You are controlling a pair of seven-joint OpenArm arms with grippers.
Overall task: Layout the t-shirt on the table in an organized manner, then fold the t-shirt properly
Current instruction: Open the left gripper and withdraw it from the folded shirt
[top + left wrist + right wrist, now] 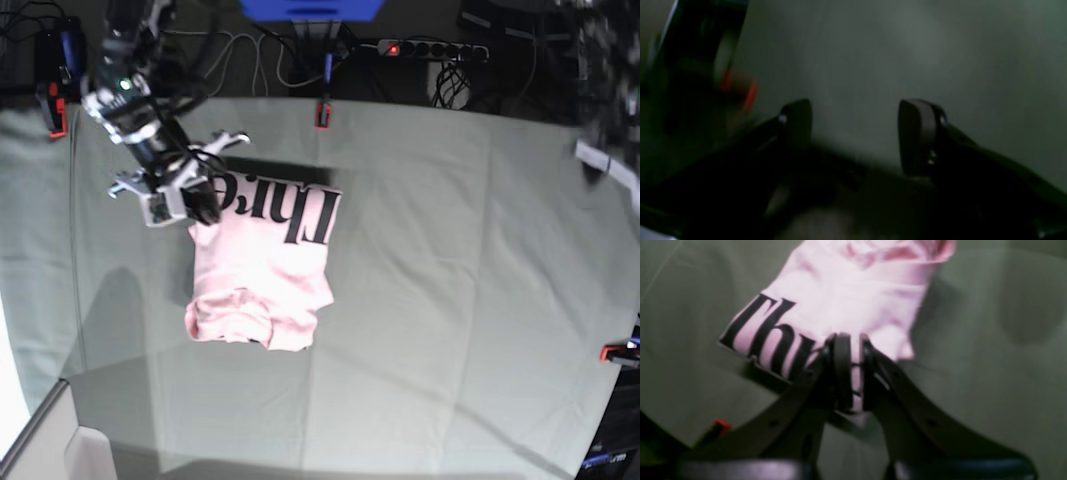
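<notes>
The pale pink t-shirt (265, 270) lies bunched on the table (450, 250), left of the middle, black lettering up along its far edge. My right gripper (200, 205) is at the shirt's far left corner. In the right wrist view that gripper (852, 373) is shut on a fold of the t-shirt (846, 300) beside the lettering, and the cloth trails away over the table (990, 340). My left gripper (855, 136) stands open above bare table cloth (907, 50) with nothing between its fingers. Its arm (600, 90) is a blur at the far right.
Red clamps (322, 115) (55, 115) (618, 352) hold the table cloth at its edges; one shows blurred in the left wrist view (751, 93). A power strip (430, 48) and cables lie beyond the far edge.
</notes>
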